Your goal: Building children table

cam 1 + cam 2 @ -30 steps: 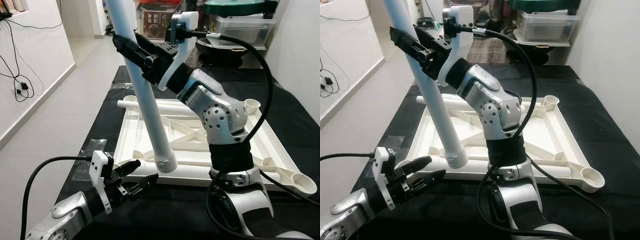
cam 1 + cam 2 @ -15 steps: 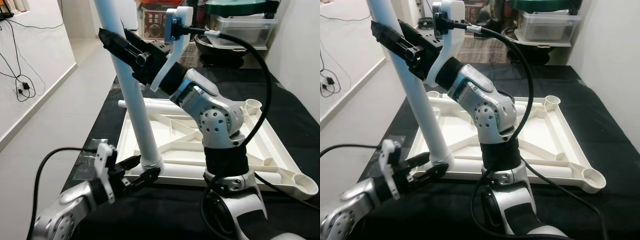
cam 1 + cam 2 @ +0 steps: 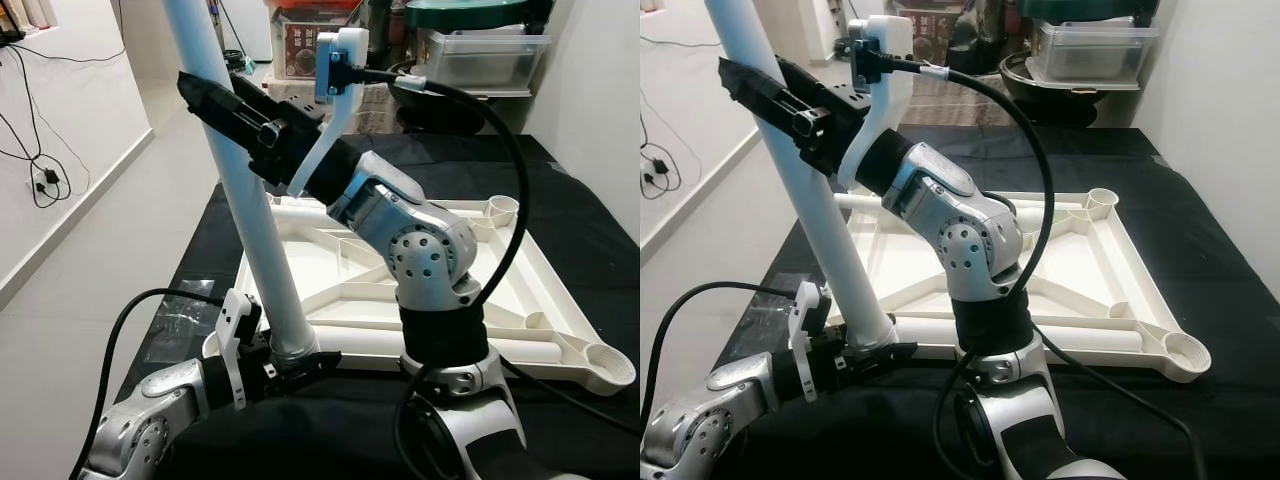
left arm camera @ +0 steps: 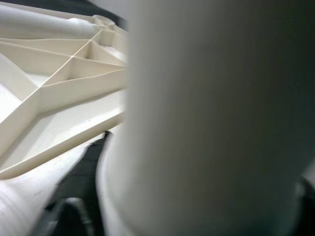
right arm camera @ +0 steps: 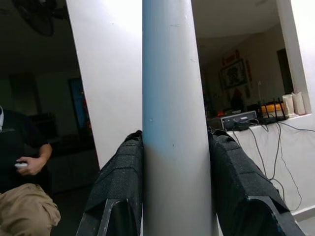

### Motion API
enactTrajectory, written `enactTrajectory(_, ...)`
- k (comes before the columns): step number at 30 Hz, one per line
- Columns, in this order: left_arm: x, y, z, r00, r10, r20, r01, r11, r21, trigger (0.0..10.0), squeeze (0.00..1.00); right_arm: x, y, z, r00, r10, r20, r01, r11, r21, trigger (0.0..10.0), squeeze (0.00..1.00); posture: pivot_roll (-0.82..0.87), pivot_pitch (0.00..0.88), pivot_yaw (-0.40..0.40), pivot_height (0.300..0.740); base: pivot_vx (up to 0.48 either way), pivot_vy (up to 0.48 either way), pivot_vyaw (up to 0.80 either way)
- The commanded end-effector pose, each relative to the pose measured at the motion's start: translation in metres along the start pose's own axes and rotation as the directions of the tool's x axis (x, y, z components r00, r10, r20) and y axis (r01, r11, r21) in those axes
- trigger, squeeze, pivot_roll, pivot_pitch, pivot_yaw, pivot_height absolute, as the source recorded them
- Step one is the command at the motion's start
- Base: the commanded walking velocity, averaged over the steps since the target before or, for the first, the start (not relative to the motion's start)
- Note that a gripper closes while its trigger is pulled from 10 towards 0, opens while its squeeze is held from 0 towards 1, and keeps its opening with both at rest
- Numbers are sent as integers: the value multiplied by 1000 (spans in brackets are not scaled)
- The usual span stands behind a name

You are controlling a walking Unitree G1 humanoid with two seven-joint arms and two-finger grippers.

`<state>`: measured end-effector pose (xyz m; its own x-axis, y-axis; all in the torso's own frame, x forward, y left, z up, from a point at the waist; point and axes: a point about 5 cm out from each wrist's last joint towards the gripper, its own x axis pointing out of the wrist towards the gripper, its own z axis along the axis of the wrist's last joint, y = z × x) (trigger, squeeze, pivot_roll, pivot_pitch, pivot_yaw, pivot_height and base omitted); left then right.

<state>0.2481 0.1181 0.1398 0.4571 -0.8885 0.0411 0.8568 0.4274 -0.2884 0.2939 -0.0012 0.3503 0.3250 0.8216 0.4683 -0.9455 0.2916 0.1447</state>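
Right end effector (image 3: 235, 110) clamped on white leg (image 3: 240, 190), left end effector (image 3: 290, 362) gripping its base at tabletop (image 3: 520, 290) corner

Two silver metal arms with rounded, screw-studded joints are seen, each tipped by a gripper of two long black fingers: the right gripper (image 3: 228, 108) and the left gripper (image 3: 285, 364). A white plastic camera bracket is mounted on each wrist, and thick black cables are looped along both arms.
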Motion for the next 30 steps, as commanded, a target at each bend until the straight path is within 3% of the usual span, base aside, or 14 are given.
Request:
enactTrajectory(1,-2,6,1,1000,20,2,-20,1000,20,0,0,0,5,1,1000,19,3,-19,1000,0,0,0,-28,0,3,740,0,0,0)
enactTrajectory(9,-1,5,8,999,6,48,-8,999,38,0,0,-1,4,2,1000,4,4,-4,1000,2,0,0,-28,0,2,740,0,0,0)
enactTrajectory(13,2,2,13,1000,-2,23,-1,995,99,0,0,-4,0,1,999,-35,-22,35,999,1,0,0,-27,0,-2,740,0,0,0)
enactTrajectory(14,3,2,15,1000,-2,17,0,993,115,471,0,-5,-4,-1,997,-64,-45,64,998,-5,10000,0,-24,0,-6,740,0,0,0)
enactTrajectory(15,3,2,16,1000,-2,14,0,992,124,471,0,-5,-7,-2,995,-84,-60,84,996,-9,10000,0,-24,0,-6,740,0,0,0)
enactTrajectory(16,3,2,17,1000,-1,15,-1,991,130,7529,0,-6,-9,-2,995,-92,-50,92,996,7,10000,0,-23,0,-8,740,0,0,0)
enactTrajectory(17,3,2,17,1000,-1,15,-1,991,130,7529,0,-6,-9,-2,995,-92,-50,92,996,7,10000,0,-23,0,-8,740,0,0,0)
enactTrajectory(18,2,3,19,1000,-2,9,0,990,142,10000,0,-7,-12,-3,994,-102,-49,102,995,9,10000,1000,-22,0,-10,740,0,0,0)
enactTrajectory(24,-5,5,23,999,-3,-45,11,981,192,10000,0,-19,-21,-10,987,-107,-118,103,994,-44,10000,1000,-16,0,-15,740,0,0,0)
enactTrajectory(25,-10,5,25,997,-9,-72,23,978,208,10000,0,-28,-24,-14,983,-94,-159,85,994,-65,10000,565,-13,0,-18,740,0,0,0)
enactTrajectory(26,-15,5,26,995,-14,-94,35,975,219,10000,0,-35,-26,-18,978,-91,-188,77,994,-77,10000,0,-12,0,-18,740,0,0,0)
enactTrajectory(30,-23,7,28,990,-16,-137,48,971,234,10000,0,-47,-30,-28,965,-109,-239,89,992,-92,10000,0,-10,0,-19,740,0,0,0)
